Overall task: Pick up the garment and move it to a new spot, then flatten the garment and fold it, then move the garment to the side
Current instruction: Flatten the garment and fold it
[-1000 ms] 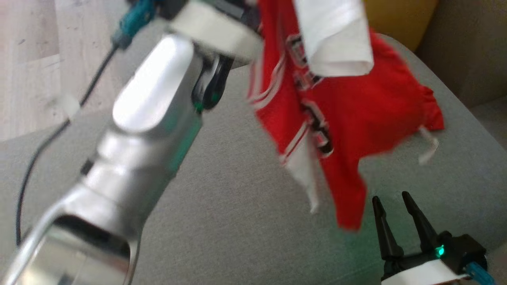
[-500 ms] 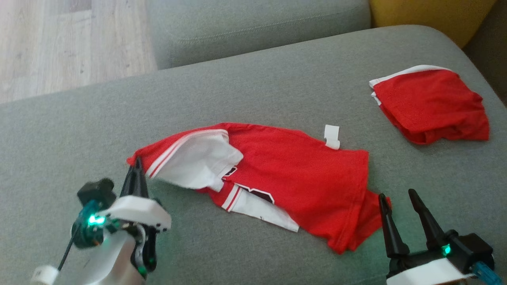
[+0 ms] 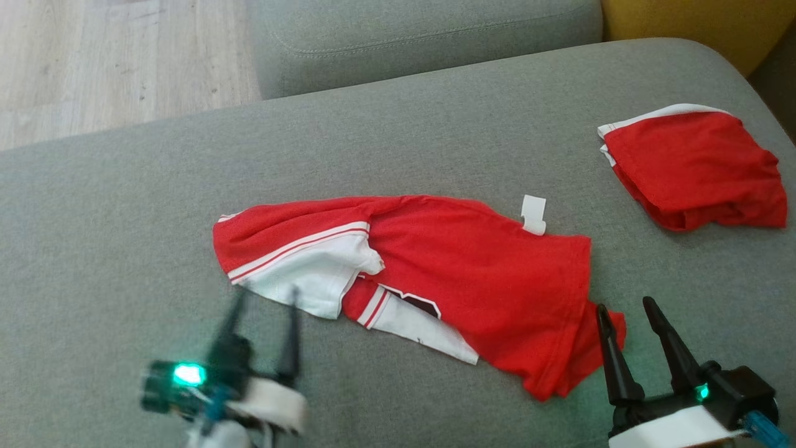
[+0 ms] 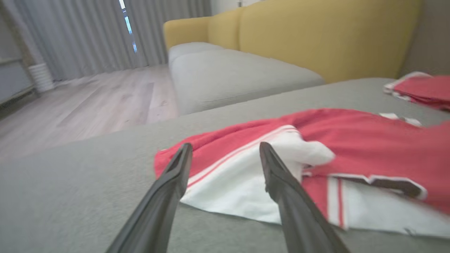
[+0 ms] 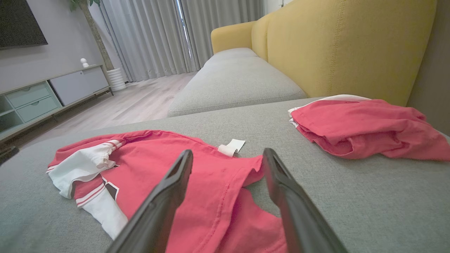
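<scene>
Garment (image 3: 485, 280) crumpled on sofa (image 3: 404, 137), flatten step prob. in hand; L gripper (image 3: 266, 294) & R gripper (image 3: 624, 303) both spread apart, empty; next: pinch hems, pull flat.

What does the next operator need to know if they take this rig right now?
Left gripper: open, empty, near the white-trimmed end of the garment.
Right gripper: open, empty, by its opposite corner.
The garment lies rumpled on the grey sofa seat, held by neither.
A second red garment sits loosely folded at far right.
Done: apparently the move.
Left: flatten, fold, set aside.
</scene>
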You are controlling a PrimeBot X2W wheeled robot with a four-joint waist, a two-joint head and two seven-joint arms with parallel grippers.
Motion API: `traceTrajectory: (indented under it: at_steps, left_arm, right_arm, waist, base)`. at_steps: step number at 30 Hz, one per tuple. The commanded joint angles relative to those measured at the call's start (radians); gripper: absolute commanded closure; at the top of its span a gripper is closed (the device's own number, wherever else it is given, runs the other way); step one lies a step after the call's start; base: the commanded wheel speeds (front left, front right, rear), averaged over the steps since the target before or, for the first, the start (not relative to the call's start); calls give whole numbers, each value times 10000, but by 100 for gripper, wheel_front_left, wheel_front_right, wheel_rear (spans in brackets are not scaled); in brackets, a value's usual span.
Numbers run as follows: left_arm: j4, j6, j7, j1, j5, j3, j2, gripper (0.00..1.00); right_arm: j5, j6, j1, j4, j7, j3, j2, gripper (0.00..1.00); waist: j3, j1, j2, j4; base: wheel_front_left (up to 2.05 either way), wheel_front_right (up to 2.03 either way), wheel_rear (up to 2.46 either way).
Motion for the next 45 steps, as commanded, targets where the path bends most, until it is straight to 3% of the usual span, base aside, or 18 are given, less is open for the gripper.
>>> traceTrajectory:
  at_steps: [1,6,11,19,21,23,25,27,29,30,31,32,39,40,42,43,45]
  left_arm:
    - [-342,17,-53,-171,378,78,169,0]
    - [511,-320,-53,-228,1424,-878,-24,0]
    - [2270,-760,-40,-967,1306,-1129,-545,0]
    - [4481,-919,-38,-2337,1367,-1337,-933,0]
    - [4971,-933,1,-2503,1303,-1336,-991,19]
    - [5350,-942,4,-2621,1205,-1315,-1059,50]
    - [5711,-922,-10,-2644,1048,-1286,-1156,62]
    - [5811,-923,-23,-2597,964,-1292,-1208,61]
    - [5837,-919,-34,-2504,896,-1303,-1242,53]
    - [5837,-915,-38,-2449,880,-1315,-1251,38]
    - [5827,-880,-41,-2400,883,-1330,-1256,4]
    - [5804,-844,-44,-2354,897,-1349,-1259,0]
    - [5459,-781,-50,-2177,973,-1395,-1103,0]
    - [5429,-785,-50,-2168,978,-1400,-1083,7]
    - [5418,-792,-51,-2177,983,-1416,-1068,13]
    - [5426,-793,-51,-2183,982,-1429,-1073,27]
    - [5492,-843,-51,-2188,968,-1463,-1081,73]
  right_arm:
    - [-57,-9,-238,-293,-93,225,-188,0]
    - [-42,-9,-303,-273,-93,333,-225,0]
    - [-2,-9,-494,-261,-93,487,-318,0]
    - [48,-9,-668,-285,-93,465,-465,0]
    - [57,-9,-695,-278,-93,454,-487,0]
    - [60,-9,-711,-269,-93,437,-500,0]
    - [57,-9,-694,-242,-93,415,-510,0]
    - [55,-9,-650,-226,-93,397,-515,0]
    - [46,-9,-592,-222,-93,367,-503,0]
    - [41,-9,-567,-226,-93,356,-493,0]
    - [38,-9,-544,-232,-93,349,-483,0]
    - [37,-9,-524,-239,-93,343,-472,0]
    - [50,-9,-466,-269,-93,418,-442,0]
    - [53,-9,-473,-269,-93,437,-440,0]
    - [63,-9,-486,-273,-93,470,-438,0]
    - [71,-9,-487,-274,-93,481,-445,0]
    - [86,-9,-480,-271,-93,498,-473,0]
  waist:
    - [3,0,0,19]
    - [46,0,0,37]
    - [242,0,0,-137]
    - [694,0,0,-479]
    - [721,0,0,-550]
    - [712,0,0,-606]
    - [634,0,0,-647]
    - [557,0,0,-634]
    - [477,0,0,-599]
    - [440,0,0,-576]
    - [406,0,0,-549]
    - [372,0,0,-519]
    - [264,0,0,-387]
    - [260,0,0,-382]
    - [252,0,0,-386]
    - [246,0,0,-395]
    - [235,0,0,-428]
  base:
    - [0,0,0]
    - [0,0,0]
    - [0,0,0]
    - [0,0,0]
    - [0,0,0]
    - [0,0,0]
    - [0,0,0]
    - [0,0,0]
    - [0,0,0]
    - [0,0,0]
    - [0,0,0]
    - [0,0,0]
    - [0,0,0]
    - [0,0,0]
    - [0,0,0]
    - [0,0,0]
    - [0,0,0]
